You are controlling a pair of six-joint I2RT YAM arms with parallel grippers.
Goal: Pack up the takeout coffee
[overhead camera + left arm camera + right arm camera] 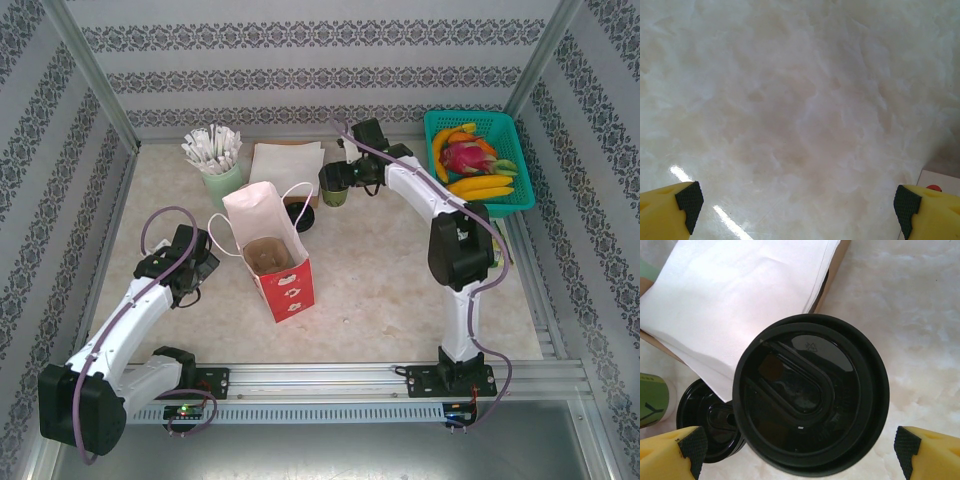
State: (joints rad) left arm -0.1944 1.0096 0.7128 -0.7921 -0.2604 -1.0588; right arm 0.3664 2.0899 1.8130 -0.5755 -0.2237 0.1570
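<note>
**Hovering open, tilted over the cup**

Looking down at a slant from the right gripper (797,452) onto the takeout coffee (810,395): lying directly beneath the tool, framed between the two pads (690,445) and touching neither. Sitting slightly off-centre, closer to the pad at the right of the wrist view. Standing upright on the table (920,315), so running its long axis at a slant to the tool's own line of approach. Being round, offering no preferred jaw angle. Calling, by this reading, for a small sideways correction, then a plain descent and a squeeze on the cup wall under the lid rim.

Holding the right gripper fully spread and gripping nothing. Holding the left gripper (797,205) just as wide and empty over bare table, with a corner of the paper bag (940,181) just off one pad. Making the right arm by far the nearer one to the cup. Finding the bag mouth, in the overhead view, between the two tools.

Crowding the drop: napkins (740,300) just ahead of the tool, and a spare black lid (707,425) beside the other pad, possibly catching it on the way down.

Finding no readable brand. Showing only a small embossed mark on the lid, too fine to read, and a dark stroke on a green cup (650,402) off to the side.
</note>
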